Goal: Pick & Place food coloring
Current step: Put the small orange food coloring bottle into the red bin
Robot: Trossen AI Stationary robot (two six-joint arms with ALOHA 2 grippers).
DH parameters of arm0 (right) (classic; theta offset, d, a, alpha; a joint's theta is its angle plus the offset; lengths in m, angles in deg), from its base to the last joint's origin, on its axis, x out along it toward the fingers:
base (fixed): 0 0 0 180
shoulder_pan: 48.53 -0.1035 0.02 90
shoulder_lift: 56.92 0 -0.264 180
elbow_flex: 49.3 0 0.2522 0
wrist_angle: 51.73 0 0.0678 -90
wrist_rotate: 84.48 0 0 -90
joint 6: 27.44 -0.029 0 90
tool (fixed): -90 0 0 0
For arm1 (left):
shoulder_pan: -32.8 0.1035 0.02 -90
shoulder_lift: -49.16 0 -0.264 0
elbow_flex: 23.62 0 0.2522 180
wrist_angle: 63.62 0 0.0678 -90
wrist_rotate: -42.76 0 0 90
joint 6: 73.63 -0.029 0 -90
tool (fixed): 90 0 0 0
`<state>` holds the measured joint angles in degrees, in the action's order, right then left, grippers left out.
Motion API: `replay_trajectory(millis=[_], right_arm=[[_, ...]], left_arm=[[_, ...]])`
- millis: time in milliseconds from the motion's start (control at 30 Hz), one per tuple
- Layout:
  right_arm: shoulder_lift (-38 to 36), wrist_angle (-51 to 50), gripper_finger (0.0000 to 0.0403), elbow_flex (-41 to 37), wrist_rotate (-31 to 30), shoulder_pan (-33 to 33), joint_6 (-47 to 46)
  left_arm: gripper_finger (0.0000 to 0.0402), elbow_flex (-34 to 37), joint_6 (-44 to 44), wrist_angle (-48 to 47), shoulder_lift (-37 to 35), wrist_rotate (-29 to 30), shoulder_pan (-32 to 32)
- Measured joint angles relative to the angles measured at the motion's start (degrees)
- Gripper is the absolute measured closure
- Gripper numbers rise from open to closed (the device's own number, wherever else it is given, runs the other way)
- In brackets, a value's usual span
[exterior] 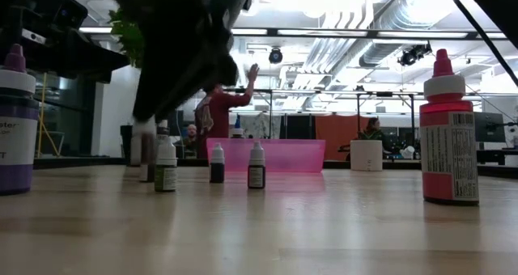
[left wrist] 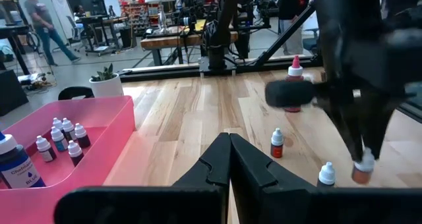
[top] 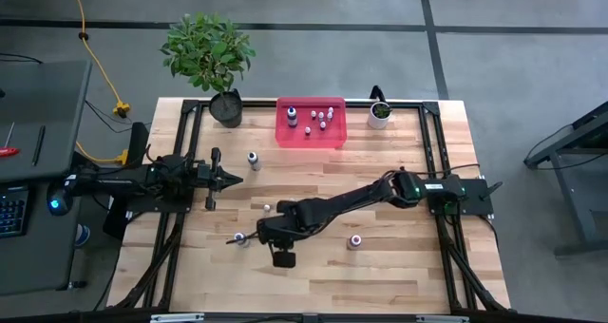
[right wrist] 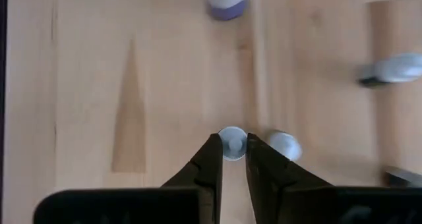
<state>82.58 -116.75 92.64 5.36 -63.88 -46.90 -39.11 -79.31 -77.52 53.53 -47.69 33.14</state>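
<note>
- The right gripper (right wrist: pixel 232 159) pinches the white cap of a small bottle (right wrist: pixel 232 143) on the table (top: pixel 380 275), front left of centre.
- The left gripper (left wrist: pixel 229 159), fingers pressed together, waits at the left.
- More bottles (top: pixel 318 116) sit in the pink tray (top: pixel 310 137), far centre.

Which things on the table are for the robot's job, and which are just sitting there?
For the job:
- tiny white-capped food coloring bottle, pinched in the right tool
- tall red plastic bottle
- purple plastic bottle
- pink plastic bin with small bottles inside

Just sitting there:
- leafy green plant in a black pot
- small white plant pot
- left tool, shut and waiting
</note>
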Motion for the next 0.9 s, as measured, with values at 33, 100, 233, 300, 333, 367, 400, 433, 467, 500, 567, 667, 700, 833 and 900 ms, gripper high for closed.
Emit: replay_trajectory(millis=[33, 100, 233, 300, 333, 367, 400, 433, 467, 500, 567, 667, 700, 833, 900], right_arm=[[-0.73, -0.79, 0.0363, 0.0, -0.78, 0.22, -0.16], [-2.24, -2.77, 0.0363, 0.0, -2.17, 0.81, -0.11], [-5.71, -6.73, 0.0363, -0.02, -4.55, 2.36, 0.29], [-7.82, -8.44, 0.0363, 0.0, -5.5, 3.08, 0.67], [-8.84, -9.7, 0.0363, 0.0, -5.9, 3.51, 0.82], [-9.77, -10.8, 0.0363, 0.0, -6.38, 3.98, 1.07], [-10.42, -11.78, 0.0363, 0.0, -6.88, 4.45, 1.43], [-11.24, -13.04, 0.0363, 0.0, -7.43, 4.9, 1.58], [-11.88, -14.57, 0.0363, 0.0, -7.89, 5.41, 1.9], [-12.53, -15.98, 0.0363, 0.0, -8.58, 5.95, 2.41], [-13.91, -18.43, 0.0363, -0.31, -8.88, 7.17, 3.67], [-16.67, -19.47, 0.0363, -3.79, -9.03, 8.96, 5.62], [-18.02, -18.94, 0.0363, -6.02, -9.06, 9.46, 6.21], [-25.55, -11.63, 0.0363, -19.38, -7.97, 11.67, 7.42], [-29.94, -6.89, 0.0363, -27.08, -7.83, 12.79, 7.54]], left_arm=[[0.0401, 0.0, 0.0, 0.0, 0.0, 0.0, 0.01], [0.0401, 0.0, 0.0, -0.01, -0.01, 0.0, 0.0], [0.0401, -0.01, -0.01, 0.0, -0.01, 0.0, 0.02], [0.0401, 0.0, -0.01, -0.01, -0.01, 0.0, 0.01], [0.0401, -0.02, 0.01, -0.01, 0.0, 0.0, 0.01], [0.0401, 0.0, -0.01, -0.02, 0.01, 0.0, 0.0], [0.0401, 0.0, -0.01, 0.0, -0.01, 0.0, 0.0], [0.0401, 0.0, 0.0, 0.0, 0.0, 0.0, 0.01], [0.0401, 0.0, 0.01, 0.0, -0.01, 0.0, 0.02], [0.0401, 0.0, 0.01, 0.0, -0.01, 0.0, 0.0], [0.0401, 0.0, 0.0, 0.0, 0.0, 0.0, 0.0], [0.0401, 0.0, 0.0, 0.0, 0.0, 0.0, 0.02], [0.0401, 0.0, 0.01, -0.02, -0.01, 0.0, 0.0], [0.0401, 0.0, -0.01, -0.02, -0.01, -0.02, 0.0], [0.0401, 0.0, -0.01, 0.0, 0.01, 0.0, 0.01]])
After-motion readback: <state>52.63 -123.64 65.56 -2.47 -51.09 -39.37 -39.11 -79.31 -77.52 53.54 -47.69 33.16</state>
